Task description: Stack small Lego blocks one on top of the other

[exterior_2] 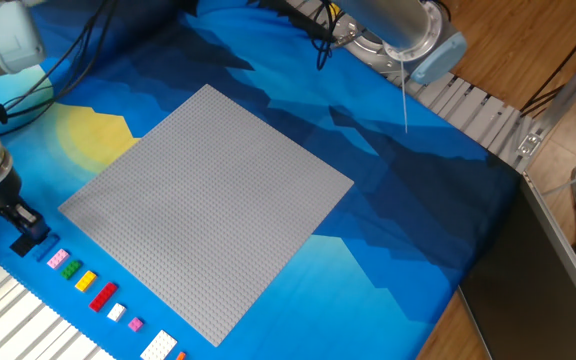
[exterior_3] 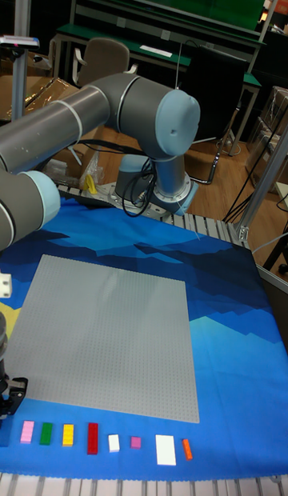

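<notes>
My gripper (exterior_2: 25, 228) hangs at the table's left edge, low over the flat black block (exterior_2: 31, 240). Its dark fingers merge with the block, so I cannot tell whether they touch or hold it. Running from it along the front edge is a row of small Lego blocks: pink (exterior_2: 56, 257), green (exterior_2: 69, 268), yellow (exterior_2: 85, 280), red (exterior_2: 102, 294), small white (exterior_2: 116, 311), purple (exterior_2: 135, 324), larger white (exterior_2: 160, 346) and orange (exterior_2: 180, 355). In the tall view the gripper (exterior_3: 8, 396) is cut off at the left edge, beside the pink block (exterior_3: 28, 432).
A large grey studded baseplate (exterior_2: 208, 210) lies on the blue cloth beside the row. The arm's base (exterior_2: 398, 30) stands at the far side. Ribbed metal table edges (exterior_2: 8, 320) border the cloth in front and behind.
</notes>
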Available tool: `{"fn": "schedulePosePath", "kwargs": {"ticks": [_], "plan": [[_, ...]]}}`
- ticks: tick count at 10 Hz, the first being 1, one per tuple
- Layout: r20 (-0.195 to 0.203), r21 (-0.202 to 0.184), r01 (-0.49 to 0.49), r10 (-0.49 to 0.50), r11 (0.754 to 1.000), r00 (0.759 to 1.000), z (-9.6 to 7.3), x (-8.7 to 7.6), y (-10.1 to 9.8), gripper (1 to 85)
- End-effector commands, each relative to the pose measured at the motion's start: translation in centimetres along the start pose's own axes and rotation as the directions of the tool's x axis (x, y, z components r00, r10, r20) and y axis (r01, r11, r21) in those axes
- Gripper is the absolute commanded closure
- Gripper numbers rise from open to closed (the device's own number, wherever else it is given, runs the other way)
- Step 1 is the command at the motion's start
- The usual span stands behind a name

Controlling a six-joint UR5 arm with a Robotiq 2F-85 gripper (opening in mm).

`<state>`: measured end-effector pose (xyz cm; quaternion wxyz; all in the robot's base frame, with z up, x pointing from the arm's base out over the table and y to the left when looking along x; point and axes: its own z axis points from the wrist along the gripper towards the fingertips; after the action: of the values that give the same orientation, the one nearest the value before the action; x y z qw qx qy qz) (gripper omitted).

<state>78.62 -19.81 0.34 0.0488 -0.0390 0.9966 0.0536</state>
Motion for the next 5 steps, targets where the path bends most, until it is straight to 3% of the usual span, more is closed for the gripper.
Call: {"fn": "schedulePosePath", "kwargs": {"ticks": [1,5], "plan": [[0.0,-0.006,-0.01,0.01,1.0,1.0,-0.16,-0.06,-0.02,44.7],[-0.002,0.017,-0.008,0.008,1.0,1.0,-1.04,0.09,-0.57,45.3]]}}
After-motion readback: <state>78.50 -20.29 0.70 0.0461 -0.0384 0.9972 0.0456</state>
